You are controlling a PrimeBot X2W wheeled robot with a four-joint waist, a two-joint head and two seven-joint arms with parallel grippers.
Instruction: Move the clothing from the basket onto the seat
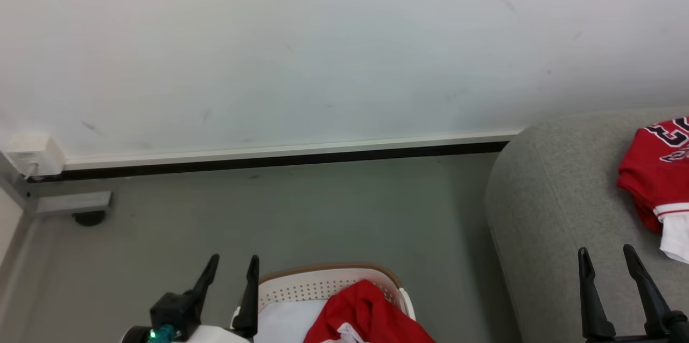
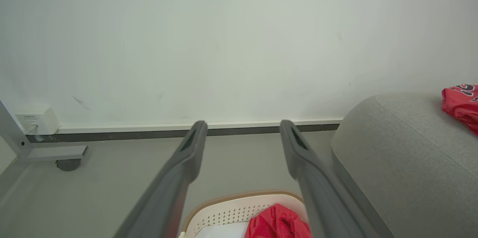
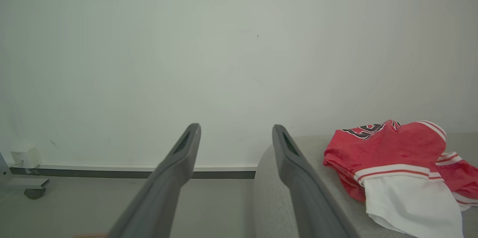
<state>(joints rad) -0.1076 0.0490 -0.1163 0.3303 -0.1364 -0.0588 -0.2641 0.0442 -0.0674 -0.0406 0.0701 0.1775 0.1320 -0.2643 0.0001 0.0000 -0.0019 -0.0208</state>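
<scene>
Its fingers [image 1: 251,294] spread and empty, the left gripper [image 1: 234,259] is hovering by the basket [image 1: 301,290]; pinching the raised fold of the clothing [image 1: 368,305] looks best.

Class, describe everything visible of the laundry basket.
The laundry basket is cream-white, plastic-looking, its wall pierced by rows of small round holes under a brown rim. It stands upright on the grey floor, left of the grey seat and apart from it. A crumpled red garment with a white patch lies inside toward its right side. The picture's edge cuts off its near part.
</scene>
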